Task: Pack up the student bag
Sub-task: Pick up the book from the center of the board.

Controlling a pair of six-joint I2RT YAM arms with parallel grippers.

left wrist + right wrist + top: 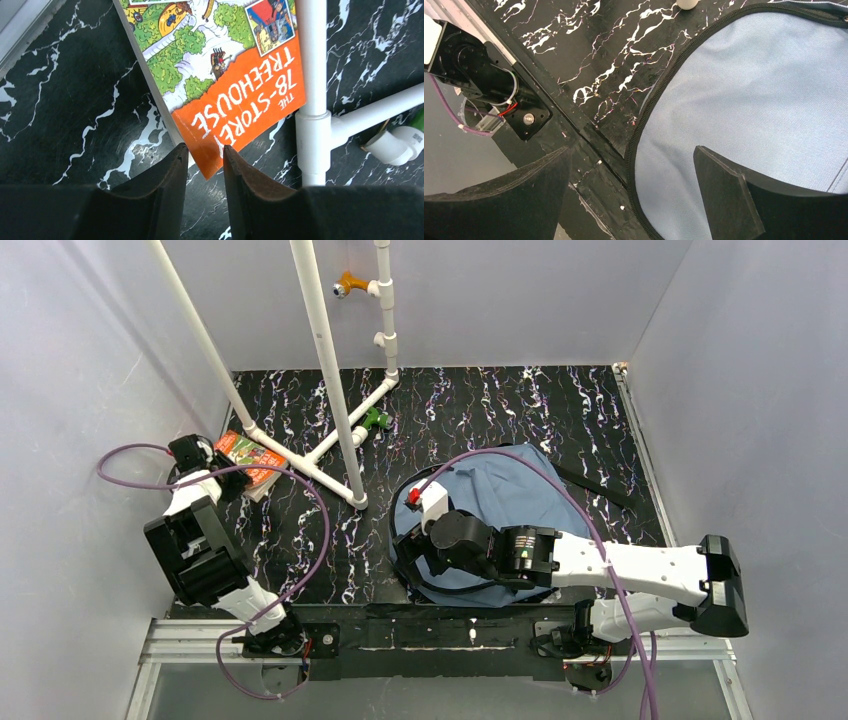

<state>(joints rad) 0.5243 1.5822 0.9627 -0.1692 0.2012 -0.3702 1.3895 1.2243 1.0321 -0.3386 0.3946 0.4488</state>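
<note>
Left gripper [205, 148]: jaws narrow, straddling the near corner of the orange paperback "The 78-Storey Treehouse" [225, 75]. Both fingertips [176, 167] look to be at the cover, but I can't tell if they actually bite. The book lies flat on the black white-veined marble tabletop [500, 410] at the far left, close to the side wall. The low bar of the white PVC pipe frame [312, 75] runs tight along one of its edges, possibly over it. Right gripper [631, 150] is wide open and holds nothing. It hangs over the near rim of the soft dusty-blue fabric backpack [749, 100], with one finger above the fabric and the other above the table's front edge. The backpack lies flat right of centre, under the right arm and well apart from the book. Status: early. Nothing shows inside the bag, and I can't tell whether the zipper is open. Left to do: lift the book, carry it across, insert it. Clearance: the pipe hems the book in on one side and the wall on the other, so a straight-up lift looks cleanest. The frame's upright post stands between book and bag. Open tabletop lies on its near side.
</note>
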